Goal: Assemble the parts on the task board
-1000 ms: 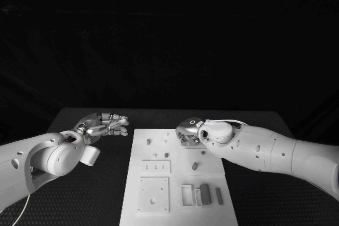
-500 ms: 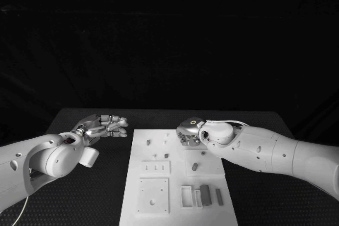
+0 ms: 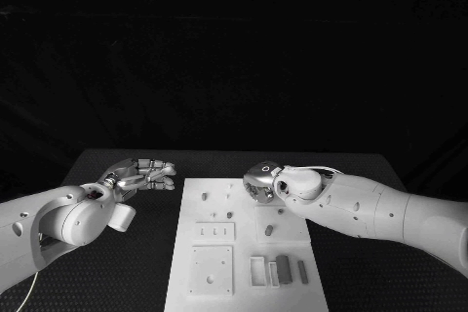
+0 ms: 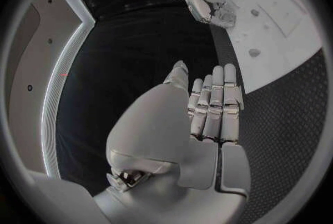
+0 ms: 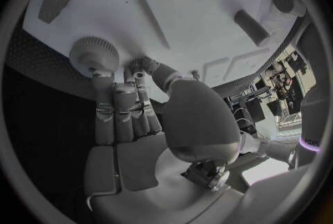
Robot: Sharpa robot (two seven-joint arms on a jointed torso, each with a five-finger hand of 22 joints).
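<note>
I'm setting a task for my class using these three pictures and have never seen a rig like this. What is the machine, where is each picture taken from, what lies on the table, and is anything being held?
This is a robot with two white arms, each ending in a silver hand with many fingers. The square picture looks down from a camera on the robot's head. The two round pictures come from fisheye cameras at the wrists, each looking past that arm's own hand.

On the black table lies a white plate, the task board. It carries small grey parts and shaped recesses for them.

The left hand is beside the board with its fingers curled in, holding nothing. The right hand is at the board's far end. In its wrist picture its fingertips touch a round ridged part; whether it grips that part cannot be told.
</note>
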